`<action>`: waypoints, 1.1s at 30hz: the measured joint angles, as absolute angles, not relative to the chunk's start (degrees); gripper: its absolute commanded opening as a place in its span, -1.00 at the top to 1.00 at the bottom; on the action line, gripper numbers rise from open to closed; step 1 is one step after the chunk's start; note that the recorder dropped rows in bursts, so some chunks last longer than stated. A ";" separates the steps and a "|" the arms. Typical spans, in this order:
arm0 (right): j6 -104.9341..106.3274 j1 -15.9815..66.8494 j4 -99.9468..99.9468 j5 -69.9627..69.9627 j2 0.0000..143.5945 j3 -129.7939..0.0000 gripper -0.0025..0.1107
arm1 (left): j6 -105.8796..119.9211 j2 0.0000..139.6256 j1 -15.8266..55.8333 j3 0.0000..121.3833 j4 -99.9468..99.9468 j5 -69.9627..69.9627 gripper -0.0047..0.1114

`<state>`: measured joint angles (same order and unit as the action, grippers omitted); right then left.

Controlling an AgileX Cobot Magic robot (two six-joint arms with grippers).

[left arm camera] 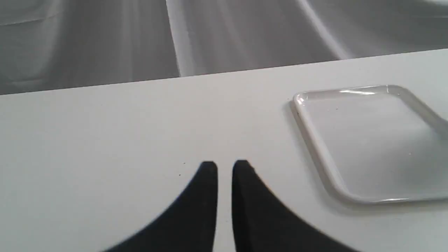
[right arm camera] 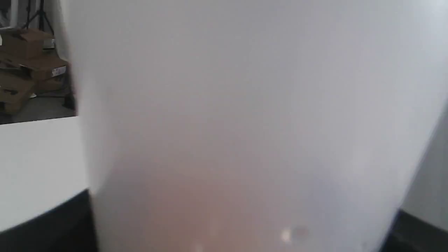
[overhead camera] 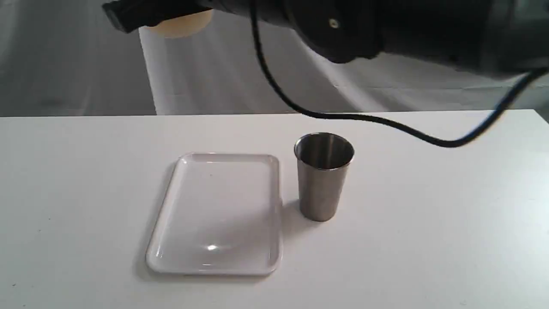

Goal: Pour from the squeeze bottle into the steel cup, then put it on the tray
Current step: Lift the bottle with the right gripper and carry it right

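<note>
Holding the squeeze bottle (overhead camera: pixel 182 25) high at the upper left of the exterior view, my right jaws are clamped on its body, and only its pale, amber-tinted end shows below them. My right arm (overhead camera: pixel 386 25) stretches across the top of that frame, with its black cable (overhead camera: pixel 343 116) sagging above the table (overhead camera: pixel 429 236). In the right wrist view the squeeze bottle (right arm camera: pixel 245 105) fills almost the whole frame as a blurred whitish wall, warmer in colour toward the bottom edge. The steel cup (overhead camera: pixel 324 180) stands upright on the table near the centre of the exterior view. It is just right of the tray (overhead camera: pixel 214 206), with a slim gap between them. The tray lies flat. My left jaws hang over the table, narrow, tips nearly together and gripping nothing. The tray's corner sits at the right of the left wrist view.
</note>
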<state>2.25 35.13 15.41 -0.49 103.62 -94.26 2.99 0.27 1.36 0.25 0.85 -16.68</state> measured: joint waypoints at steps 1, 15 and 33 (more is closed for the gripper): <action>2.26 34.69 15.52 -1.49 102.13 -92.16 0.96 | 2.99 0.26 1.36 0.26 0.85 -16.68 0.78; 3.84 28.15 15.74 -6.18 83.07 -66.21 0.96 | 2.99 0.26 1.36 0.26 0.85 -16.68 0.78; -4.59 17.19 28.42 -4.35 69.86 -48.46 0.96 | 2.99 0.26 1.36 0.26 0.85 -16.68 0.78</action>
